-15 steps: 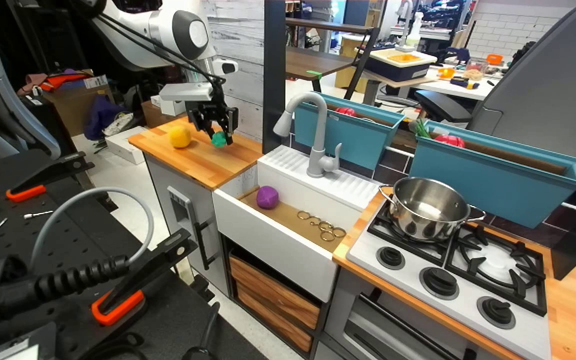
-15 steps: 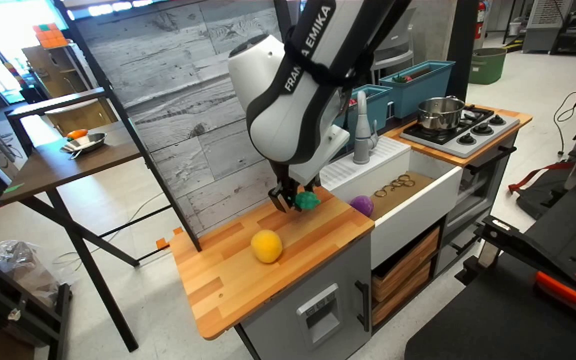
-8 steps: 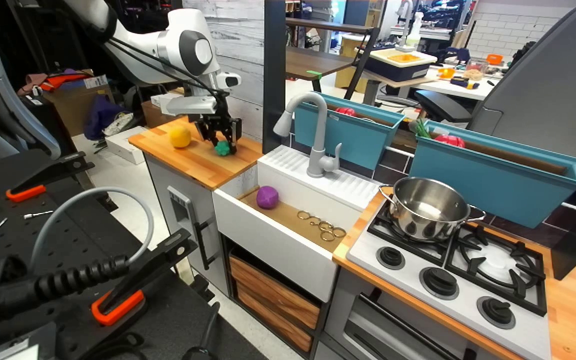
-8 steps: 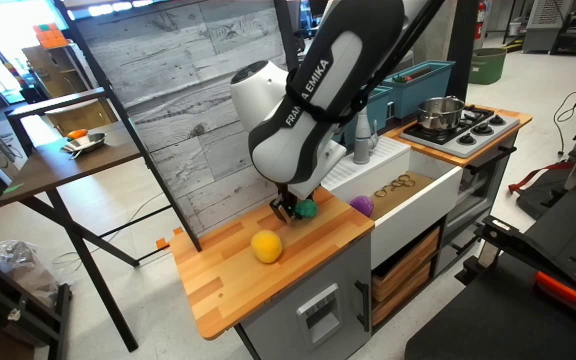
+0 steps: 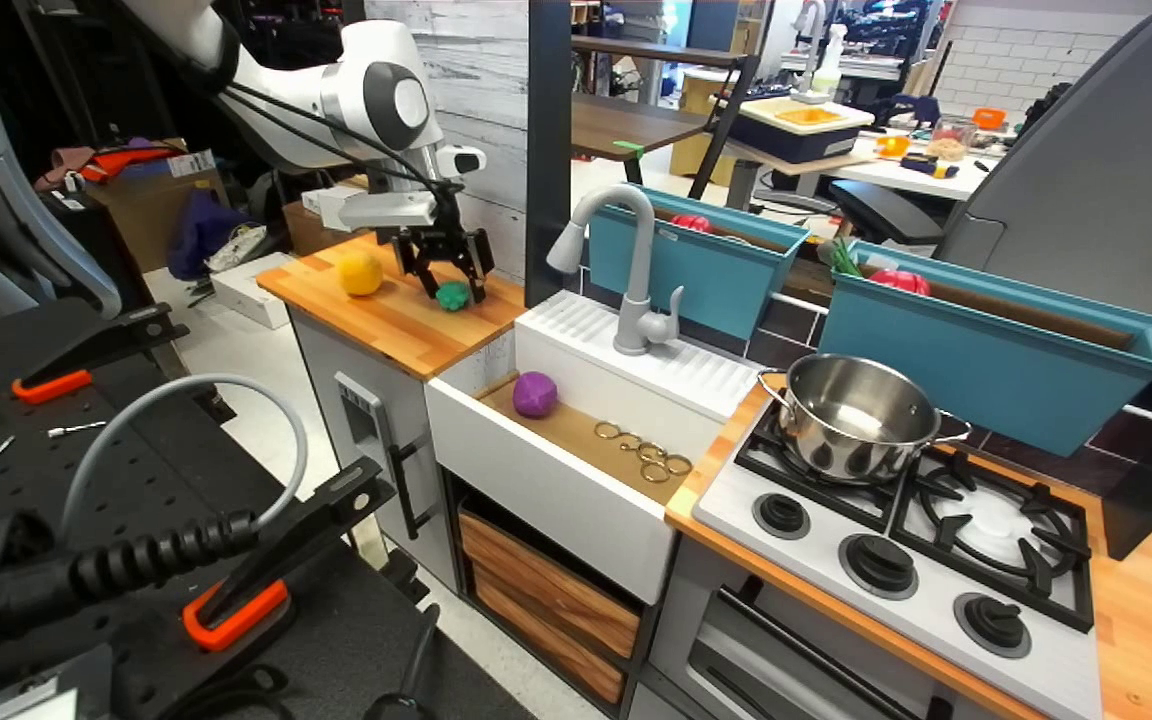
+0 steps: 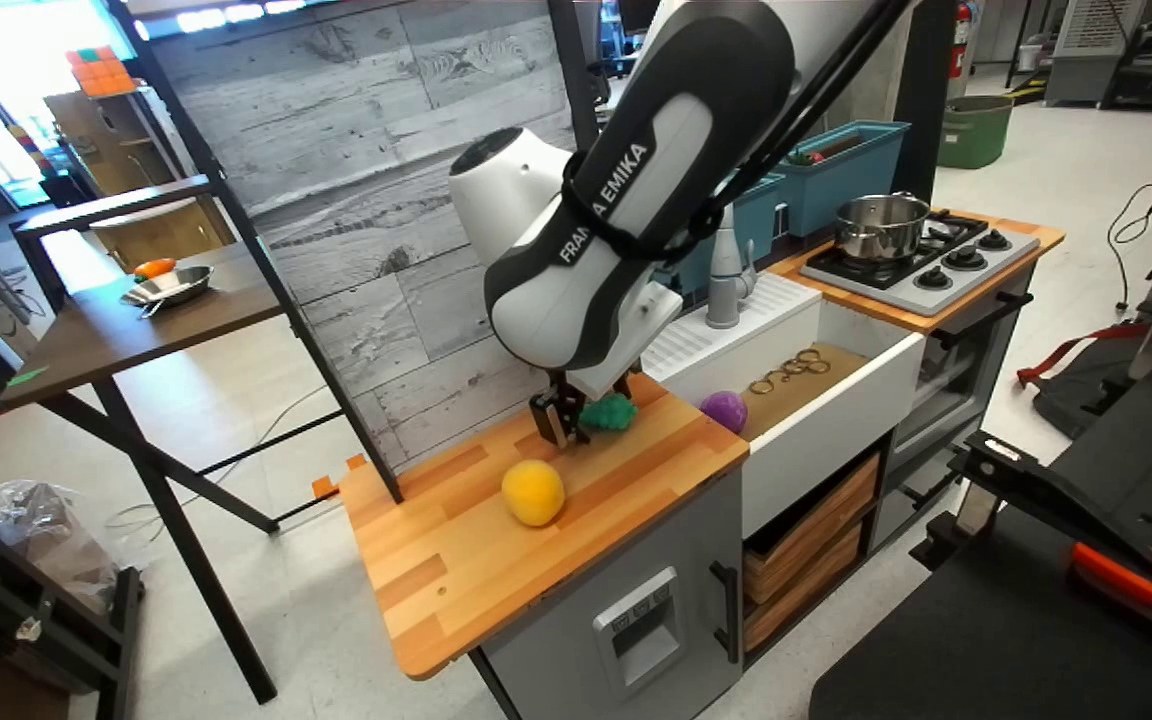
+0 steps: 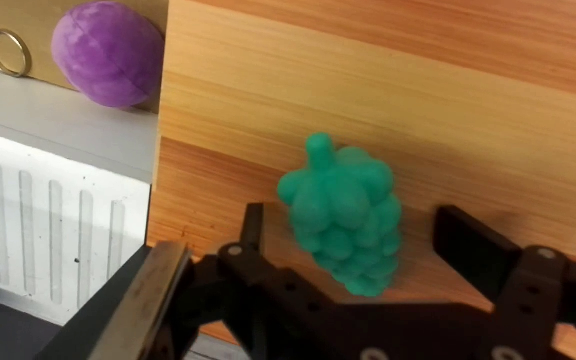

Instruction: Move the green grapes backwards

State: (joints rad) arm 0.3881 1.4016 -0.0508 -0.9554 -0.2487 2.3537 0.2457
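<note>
End effector (image 7: 351,218) spread astride green grapes (image 7: 345,215) w/ gaps both sides; grapes prob. on wood counter (image 6: 471,560).

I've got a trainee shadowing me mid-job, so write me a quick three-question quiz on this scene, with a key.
1. True or false: in the wrist view, the claw is open, with a gap on each side of the green grapes.
2. What lies in the sink along with the metal rings? A) a steel pot; B) a purple object; C) a yellow fruit.
3. Fill in: in the wrist view, the stem points toward the ____ edge of the picture.

Key: 1. true; 2. B; 3. top.
</note>
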